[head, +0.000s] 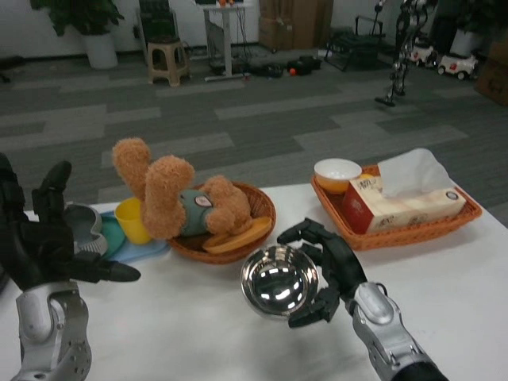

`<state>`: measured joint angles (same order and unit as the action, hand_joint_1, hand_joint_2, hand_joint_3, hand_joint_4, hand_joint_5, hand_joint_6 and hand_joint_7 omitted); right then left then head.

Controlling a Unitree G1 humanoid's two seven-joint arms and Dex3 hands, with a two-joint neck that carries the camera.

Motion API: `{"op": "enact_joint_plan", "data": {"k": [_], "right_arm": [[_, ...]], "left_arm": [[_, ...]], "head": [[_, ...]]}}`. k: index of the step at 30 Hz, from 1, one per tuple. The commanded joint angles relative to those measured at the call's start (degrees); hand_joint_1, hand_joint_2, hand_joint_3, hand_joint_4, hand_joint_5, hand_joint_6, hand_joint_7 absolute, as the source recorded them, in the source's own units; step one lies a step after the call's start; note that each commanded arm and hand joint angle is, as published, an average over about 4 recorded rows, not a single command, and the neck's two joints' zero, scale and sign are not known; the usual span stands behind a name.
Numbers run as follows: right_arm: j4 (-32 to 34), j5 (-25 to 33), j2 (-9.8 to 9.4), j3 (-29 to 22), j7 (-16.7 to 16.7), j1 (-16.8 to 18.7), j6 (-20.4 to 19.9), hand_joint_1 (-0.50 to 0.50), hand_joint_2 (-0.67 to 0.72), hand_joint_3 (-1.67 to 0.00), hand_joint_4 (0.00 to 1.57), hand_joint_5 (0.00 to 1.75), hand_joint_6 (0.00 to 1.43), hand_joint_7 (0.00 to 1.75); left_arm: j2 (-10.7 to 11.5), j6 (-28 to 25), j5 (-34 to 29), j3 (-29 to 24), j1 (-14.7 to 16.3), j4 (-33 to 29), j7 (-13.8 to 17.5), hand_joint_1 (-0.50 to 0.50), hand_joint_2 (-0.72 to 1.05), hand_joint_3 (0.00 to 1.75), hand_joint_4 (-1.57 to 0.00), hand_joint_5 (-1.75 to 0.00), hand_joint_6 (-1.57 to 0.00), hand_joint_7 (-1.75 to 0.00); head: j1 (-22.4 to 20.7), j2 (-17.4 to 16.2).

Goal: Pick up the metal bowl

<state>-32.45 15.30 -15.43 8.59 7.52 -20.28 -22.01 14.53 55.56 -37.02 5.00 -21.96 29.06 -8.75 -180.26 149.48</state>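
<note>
my left hand [48, 238] idles fingers spread, right hand [329, 274] fingers curled round the metal bowl [279, 280] rim; slick steel could slip when I lift

This looks like a large open office or robotics lab rather than a home. The floor is covered in grey striped carpet tiles [262, 119] running far back. Along the far wall stand a white height-adjustable desk [226, 32], a beige plastic stool [167, 61], stacked brown cardboard boxes [294, 22] and a potted green plant in a white pot [89, 30]. A second legged robot on a stand [403, 48] stands at right.
</note>
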Motion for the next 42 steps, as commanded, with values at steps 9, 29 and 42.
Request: {"op": "enact_joint_plan", "data": {"k": [9, 29, 42], "right_arm": [[2.3, 0.4, -0.28, -0.3, -0.6, -2.4, 1.9, 0.31, 0.09, -0.95, 1.54, 1.07, 0.91, 1.19], [3.5, 1.2, -0.39, -0.3, -1.2, -3.0, 1.6, 0.31, 0.09, -0.93, 1.54, 1.07, 0.91, 1.19], [3.5, 2.1, -0.39, -0.3, -1.2, -3.0, 1.6, 0.33, 0.09, -0.93, 1.54, 1.07, 0.91, 1.19]], "left_arm": [[0.0, 0.1, 0.2, -0.3, -0.4, 0.8, 0.0, -0.50, -0.55, 0.00, -0.64, -0.82, 0.00, 0.00], [0.0, 0.2, 0.3, -0.1, -0.5, 0.8, 0.0, -0.50, -0.55, 0.00, -0.64, -0.82, 0.00, 0.00], [0.0, 0.3, 0.2, -0.2, -0.5, 0.8, 0.0, -0.50, -0.55, 0.00, -0.64, -0.82, 0.00, 0.00]], "head": [[-4.2, 6.8], [-3.7, 7.1], [-3.8, 6.5]]}}
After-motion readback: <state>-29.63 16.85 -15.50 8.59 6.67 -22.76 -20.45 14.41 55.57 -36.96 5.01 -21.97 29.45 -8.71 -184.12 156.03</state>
